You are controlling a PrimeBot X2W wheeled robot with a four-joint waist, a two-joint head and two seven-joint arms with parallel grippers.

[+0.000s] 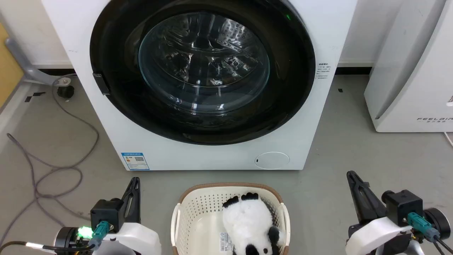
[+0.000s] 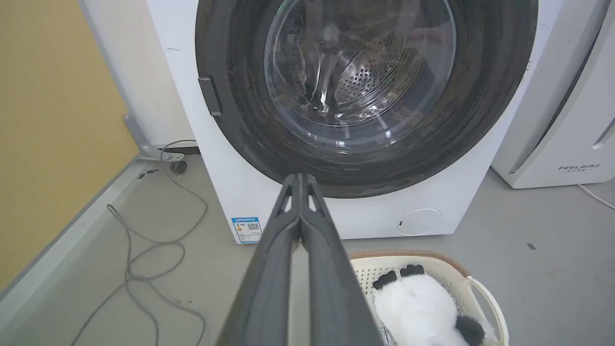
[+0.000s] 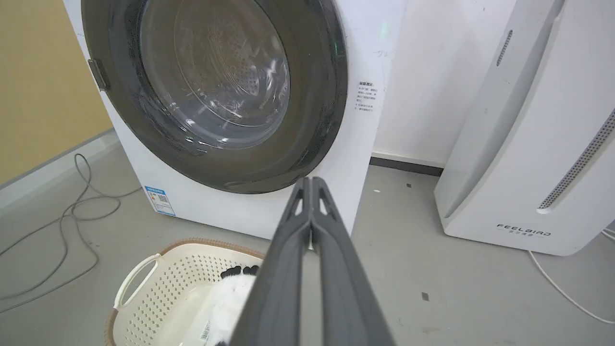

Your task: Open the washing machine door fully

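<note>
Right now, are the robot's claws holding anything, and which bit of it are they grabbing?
Nothing. The left claw and the right claw are both shut and empty, not touching the washing machine door.

Cream basket on grey floor, panda toy inside; grey cable looped left; white FEELAIR appliance right

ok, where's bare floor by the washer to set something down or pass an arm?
Free: floor between washing machine and white appliance, and right of the basket toward the right pincer. Crowded: cables loop over the left side; basket with toy panda sits before the door.
</note>
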